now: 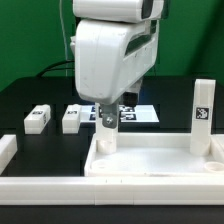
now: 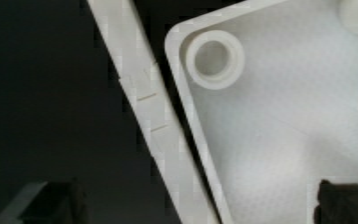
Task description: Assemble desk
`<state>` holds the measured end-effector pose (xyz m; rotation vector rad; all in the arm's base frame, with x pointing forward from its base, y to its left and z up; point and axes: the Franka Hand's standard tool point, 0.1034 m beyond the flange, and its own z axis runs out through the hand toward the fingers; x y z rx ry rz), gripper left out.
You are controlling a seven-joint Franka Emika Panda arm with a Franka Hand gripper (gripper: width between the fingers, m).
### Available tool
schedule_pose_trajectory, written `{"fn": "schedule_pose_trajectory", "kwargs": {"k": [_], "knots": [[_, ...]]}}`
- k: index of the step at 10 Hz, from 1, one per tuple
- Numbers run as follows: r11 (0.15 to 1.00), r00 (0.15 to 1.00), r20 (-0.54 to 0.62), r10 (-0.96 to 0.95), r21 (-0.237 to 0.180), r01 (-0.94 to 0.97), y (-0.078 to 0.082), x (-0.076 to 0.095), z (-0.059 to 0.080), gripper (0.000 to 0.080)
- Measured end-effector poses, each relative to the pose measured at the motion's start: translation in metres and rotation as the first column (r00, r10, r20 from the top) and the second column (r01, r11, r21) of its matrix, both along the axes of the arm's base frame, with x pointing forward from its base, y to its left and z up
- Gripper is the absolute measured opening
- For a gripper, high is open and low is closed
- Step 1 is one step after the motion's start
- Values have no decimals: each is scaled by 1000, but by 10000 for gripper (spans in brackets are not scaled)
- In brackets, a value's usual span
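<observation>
Above a corner socket (image 2: 213, 55) of the tabletop (image 2: 282, 140), the gripper (image 2: 194, 203) hangs spread wide, holding and touching nothing.

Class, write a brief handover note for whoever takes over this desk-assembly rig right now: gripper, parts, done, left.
Gripper: open, empty, above the tabletop at a corner with a vacant socket.
Parts: upright legs at the tabletop's two far corners; two loose legs lying on the black table, exterior view's left.
Done: two legs apparently fitted.
Left: fit the loose legs.
</observation>
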<state>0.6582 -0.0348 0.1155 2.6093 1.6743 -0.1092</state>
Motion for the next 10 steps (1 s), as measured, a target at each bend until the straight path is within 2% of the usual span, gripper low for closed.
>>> {"fn": "schedule_pose_trajectory", "kwargs": {"k": [1, 2, 4, 6, 8, 9, 10], "knots": [[997, 997, 5, -77, -3, 78, -1, -1, -1, 649], [993, 992, 31, -120, 10, 120, -14, -6, -6, 649], [959, 960, -3, -281, 32, 281, -62, -42, -4, 649], [901, 901, 2, -434, 18, 434, -96, -56, 1, 649], [830, 830, 5, -557, 13, 557, -87, -55, -2, 649], [781, 781, 9, -624, 11, 624, -88, -56, -3, 649], [696, 697, 6, -717, 24, 717, -90, -58, -5, 649]]}}
